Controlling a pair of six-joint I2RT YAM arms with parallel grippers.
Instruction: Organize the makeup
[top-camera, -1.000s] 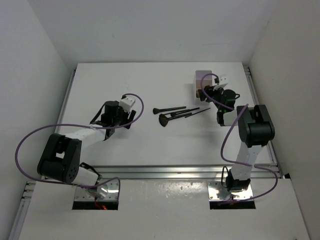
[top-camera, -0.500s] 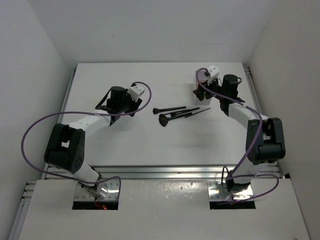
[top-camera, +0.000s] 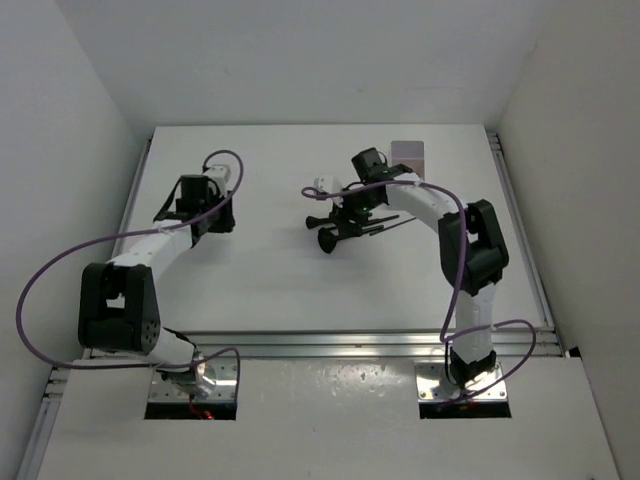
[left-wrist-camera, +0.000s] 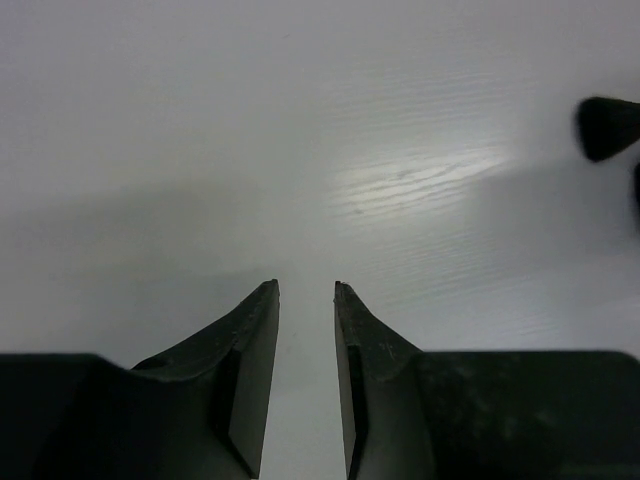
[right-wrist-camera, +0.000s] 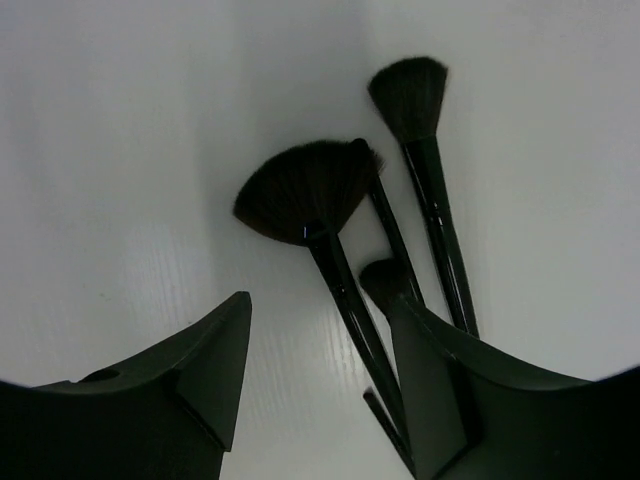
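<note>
Right gripper (right-wrist-camera: 320, 305) wide open, empty, straddling fan brush (right-wrist-camera: 297, 190) handle; round brush (right-wrist-camera: 410, 90) at its 1 o'clock. Left gripper (left-wrist-camera: 305, 292) barely parted, empty, 9 o'clock of brushes (top-camera: 327, 240). Brushes loose on table (top-camera: 260, 285) centre, compartment box (top-camera: 408, 152) at their 1 o'clock. Sorting barely begun, seemingly.

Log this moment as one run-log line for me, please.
left gripper: narrowly open, empty, over table | right gripper: open above fan brush, nothing grasped | brushes: lying on table
</note>
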